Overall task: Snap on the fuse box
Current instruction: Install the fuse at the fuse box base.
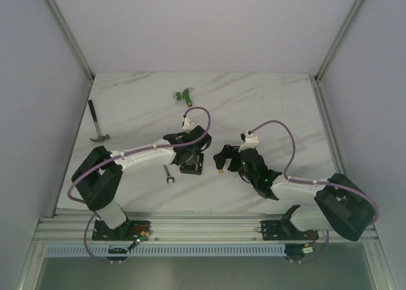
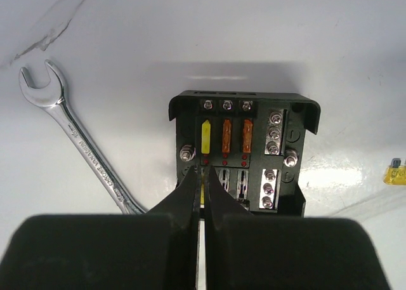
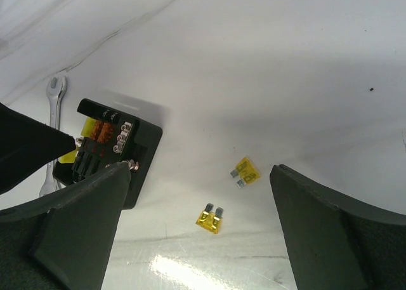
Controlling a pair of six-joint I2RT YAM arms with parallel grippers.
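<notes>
White marbled table [image 1: 266, 106], pale walls around it; only the top view shows the hammer [image 1: 96, 122] at the left edge and the green connector [image 1: 184, 95] farther back. The fuse box [image 2: 244, 157] sits mid-table. Left wrist view: left gripper [image 2: 203, 176] jaws together, tips over the box's near fuse row, wrench [image 2: 76, 147] just left. Right wrist view alone: right gripper [image 3: 198, 176] jaws wide apart, empty, above two loose yellow fuses [image 3: 246, 171] right of the box.

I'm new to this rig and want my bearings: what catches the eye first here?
The open fuse box sits mid-table, orange and yellow fuses showing, with the shut left gripper at its near edge. The right gripper hangs wide open beside it, near two loose yellow fuses; a wrench lies left of the box.
</notes>
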